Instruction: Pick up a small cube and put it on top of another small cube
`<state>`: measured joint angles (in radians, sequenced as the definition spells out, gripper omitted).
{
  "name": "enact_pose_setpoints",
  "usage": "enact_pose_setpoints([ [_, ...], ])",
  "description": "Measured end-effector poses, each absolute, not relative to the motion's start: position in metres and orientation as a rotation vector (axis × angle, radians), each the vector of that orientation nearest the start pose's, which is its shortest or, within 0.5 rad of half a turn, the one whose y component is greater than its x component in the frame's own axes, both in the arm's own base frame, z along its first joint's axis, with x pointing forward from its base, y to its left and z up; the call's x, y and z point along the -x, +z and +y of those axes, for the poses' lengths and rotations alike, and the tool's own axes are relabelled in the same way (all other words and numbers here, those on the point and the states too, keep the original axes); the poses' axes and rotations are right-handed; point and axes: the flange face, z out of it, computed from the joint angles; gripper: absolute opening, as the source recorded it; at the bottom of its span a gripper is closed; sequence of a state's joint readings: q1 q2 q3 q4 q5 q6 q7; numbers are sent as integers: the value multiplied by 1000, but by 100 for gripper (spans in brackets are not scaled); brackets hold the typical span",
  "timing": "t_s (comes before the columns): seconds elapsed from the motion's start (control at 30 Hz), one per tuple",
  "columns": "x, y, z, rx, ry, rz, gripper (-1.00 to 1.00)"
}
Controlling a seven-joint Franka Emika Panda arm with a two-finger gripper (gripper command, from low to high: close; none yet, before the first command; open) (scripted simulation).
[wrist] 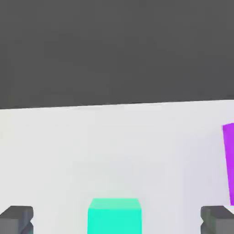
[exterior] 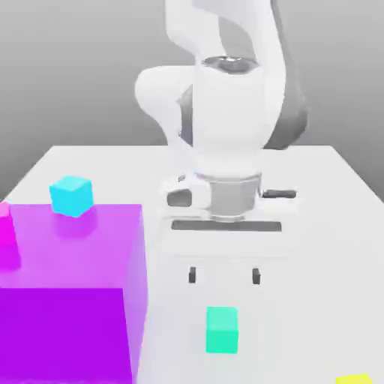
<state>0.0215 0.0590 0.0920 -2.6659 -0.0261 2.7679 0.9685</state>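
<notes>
- The hand (exterior: 224, 275) is hanging under the white arm (exterior: 225, 112) above the tabletop (exterior: 315, 225), pointing down, with its two dark fingertips (exterior: 193, 275) standing wide apart and nothing between them.
- In the hand view, the two fingertips (wrist: 17, 218) are sitting far apart at the picture's edges, and the small cube (wrist: 114, 215) is lying between them on the white surface, touching neither one.
- In the exterior view, the small cube (exterior: 222, 329), teal-green, is resting on the tabletop just in front of and below the hand, nearer to the camera, and roughly in line with the gap between the fingertips.
- The big purple block (exterior: 71, 292) is sitting on the tabletop at the exterior view's left, well apart from the small cube; its edge (wrist: 229, 162) is also showing in the hand view.
- A sky-blue cube (exterior: 72, 195) is showing at the far top edge of the purple block; whether it is resting on the block or just behind it, I cannot tell.
- A magenta piece (exterior: 6, 236) is showing at the exterior view's left edge, against the purple block.
- A yellow cube (exterior: 354, 379) is peeking in at the exterior view's lower right corner, well apart from the small cube.
</notes>
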Motion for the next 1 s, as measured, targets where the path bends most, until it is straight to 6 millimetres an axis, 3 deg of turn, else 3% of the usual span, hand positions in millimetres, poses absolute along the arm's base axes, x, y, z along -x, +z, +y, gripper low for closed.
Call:
enact_pose_setpoints([
  [0.2, -411, 149, 51, 2870, 0, 1275, 0],
  [0.23, -410, 139, 51, 2871, 0, 1275, -100],
  [0.43, -410, 133, 51, 2871, -1, 1275, -100],
  [0.5, -410, 143, 51, 2870, -1, 1275, -100],
  [0.7, -417, 197, 57, 2898, -1, 1212, -100],
  [1.0, -494, 225, 148, 3111, 1, 426, -100],
])
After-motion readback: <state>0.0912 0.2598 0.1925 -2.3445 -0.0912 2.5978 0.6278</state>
